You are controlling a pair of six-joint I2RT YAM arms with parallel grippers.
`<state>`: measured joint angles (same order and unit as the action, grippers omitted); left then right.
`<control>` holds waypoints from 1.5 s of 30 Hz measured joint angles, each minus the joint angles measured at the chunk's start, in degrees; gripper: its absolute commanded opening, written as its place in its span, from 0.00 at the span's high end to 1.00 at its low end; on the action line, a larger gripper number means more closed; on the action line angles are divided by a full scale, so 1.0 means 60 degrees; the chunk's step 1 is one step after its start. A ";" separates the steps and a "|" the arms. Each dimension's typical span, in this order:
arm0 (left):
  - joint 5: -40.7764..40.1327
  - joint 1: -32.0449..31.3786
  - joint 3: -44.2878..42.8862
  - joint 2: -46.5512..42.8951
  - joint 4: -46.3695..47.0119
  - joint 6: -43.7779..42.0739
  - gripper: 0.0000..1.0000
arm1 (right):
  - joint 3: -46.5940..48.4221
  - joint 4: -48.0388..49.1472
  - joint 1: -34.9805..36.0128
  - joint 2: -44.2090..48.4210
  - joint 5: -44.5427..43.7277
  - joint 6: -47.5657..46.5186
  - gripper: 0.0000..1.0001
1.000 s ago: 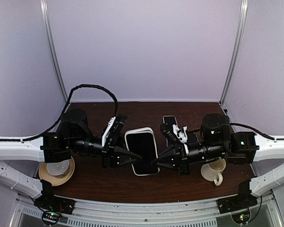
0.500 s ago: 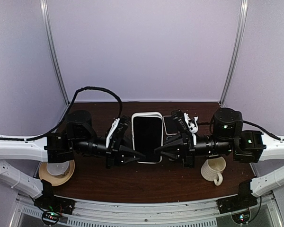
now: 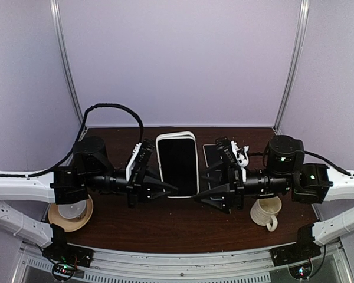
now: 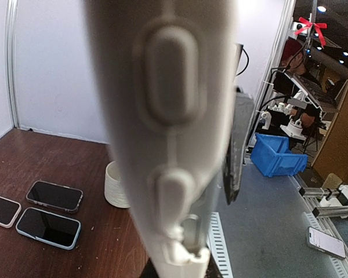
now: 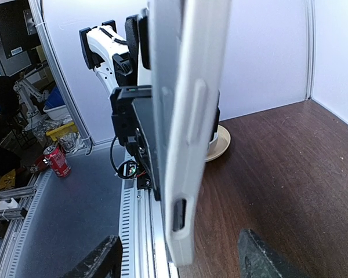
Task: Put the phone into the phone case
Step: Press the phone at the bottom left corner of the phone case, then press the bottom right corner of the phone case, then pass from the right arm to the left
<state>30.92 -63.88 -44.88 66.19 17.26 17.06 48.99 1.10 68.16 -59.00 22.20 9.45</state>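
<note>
Phone (image 3: 177, 168) and phone case (image 4: 168, 145) hang in the air above the middle of the table (image 3: 165, 230). The dark screen faces the overhead camera and a white rim shows all round it. From that rim we judge the phone already sits inside the case, though we cannot tell whether every corner is fully snapped in.

The long axis runs from the table's near edge toward its far edge, leaning a little to one side. Both arms reach in at the end nearer the table's front. The left gripper (image 3: 165, 190) comes from the table's left side and the right gripper (image 3: 204, 186) from its right, and neither is clearly closer.

We see the left claw's tips pressed together on the lower left edge of the case. As nothing else touches it, we take this pinch to be what carries it. Its wrist view is filled by the case's button edge, so the fingers themselves are hidden there.

The right claw is spread wide. Its wrist view shows one finger (image 5: 98, 260) on each side of the case's edge with clear gaps, touching nothing. Any pressing or re-gripping would fall to this claw, which lies just off the case's right edge.
</note>
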 measured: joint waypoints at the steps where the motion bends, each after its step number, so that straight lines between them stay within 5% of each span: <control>1: -0.0007 0.0004 0.0000 -0.0051 0.0069 0.0007 1.00 | -0.0080 0.0047 0.0000 0.0007 -0.0004 0.0004 0.35; 6: 0.0004 0.0000 0.0000 -0.0091 0.0310 0.0087 1.00 | -0.0142 0.0208 0.0000 -0.0153 0.0004 0.0015 0.66; 8: 0.0011 0.0000 0.0000 -0.0091 0.0364 0.0120 1.00 | -0.0142 0.0280 -0.0004 -0.0193 0.0015 0.0069 0.96; 9: 0.0015 0.0004 0.0000 -0.0091 0.0379 0.0142 1.00 | -0.0142 0.0328 0.0000 -0.0200 0.0018 0.0036 1.00; 15: -0.0015 0.0022 0.0000 -0.0102 0.0401 0.0262 1.00 | -0.0164 0.0372 0.0004 -0.0197 -0.0015 0.0069 1.00; 18: -0.0018 0.0022 -0.0004 -0.0087 0.0386 0.0240 0.64 | -0.0160 0.0346 0.0011 -0.0186 -0.0146 0.0069 1.00; 21: -0.0007 0.0018 -0.0022 -0.0087 0.0335 0.0044 0.53 | -0.0160 0.0211 0.0011 -0.0186 -0.0175 0.0066 1.00; 27: -0.0401 0.0011 -0.0055 -0.0437 0.0324 -0.0299 0.69 | -0.0164 -0.0204 0.0011 -0.0193 0.0011 0.0026 1.00; 30: -0.0554 0.0011 -0.0062 -0.0594 0.0353 -0.0331 0.96 | -0.0164 -0.0295 0.0015 -0.0193 0.0164 -0.0018 1.00; 32: -0.0576 0.0011 -0.0066 -0.0608 0.0357 -0.0284 1.00 | -0.0164 -0.0346 0.0015 -0.0193 0.0186 -0.0124 1.00; 37: -0.0623 -0.0022 -0.0066 -0.0568 0.0178 -0.0350 1.00 | -0.0127 -0.0608 -0.0007 -0.0204 0.0306 -0.0215 0.39; 39: -0.0466 -0.0026 -0.0069 -0.0528 -0.0168 -0.0656 1.00 | -0.0036 -0.0856 -0.0007 -0.0197 0.0328 -0.0262 0.24; 45: -0.0244 -0.0171 -0.0113 -0.0379 -0.1719 -0.2175 1.00 | 0.0794 -0.1876 -0.0007 -0.0186 0.0339 -0.0605 0.16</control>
<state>29.45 -64.90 -45.56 63.92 6.94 4.01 53.76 -10.15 68.12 -60.12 24.23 5.82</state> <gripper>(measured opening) 0.107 0.839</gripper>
